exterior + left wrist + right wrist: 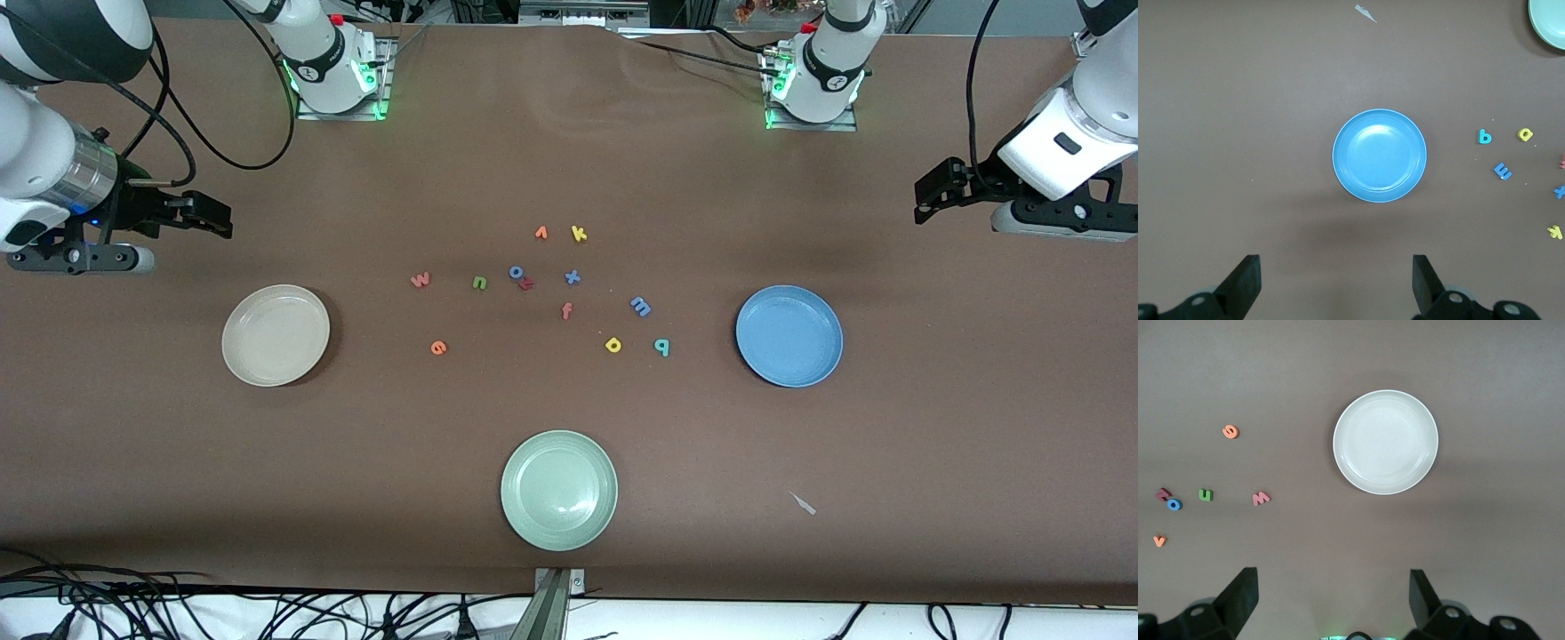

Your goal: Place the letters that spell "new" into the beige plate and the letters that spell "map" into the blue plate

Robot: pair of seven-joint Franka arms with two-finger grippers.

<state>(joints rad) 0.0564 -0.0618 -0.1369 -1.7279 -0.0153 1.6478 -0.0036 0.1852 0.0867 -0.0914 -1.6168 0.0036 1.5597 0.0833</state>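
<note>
The beige plate (276,335) (1385,442) lies bare toward the right arm's end, the blue plate (789,335) (1379,155) toward the left arm's end. Between them lie the pinkish-red w (420,280) (1261,498), green n (479,283) (1205,495), orange e (437,348) (1231,431), light blue m (640,307) (1503,171), yellow a (613,345) (1525,134) and teal p (661,347) (1484,137). My right gripper (213,218) (1331,597) hangs open over its table end. My left gripper (929,191) (1336,280) hangs open over the other end. Both hold nothing.
A pale green plate (558,502) sits nearest the front camera. Among the letters also lie an orange v (540,233), yellow k (579,234), blue o (516,272), red z (526,284), blue x (573,277) and orange f (566,310). A paper scrap (803,503) lies nearby.
</note>
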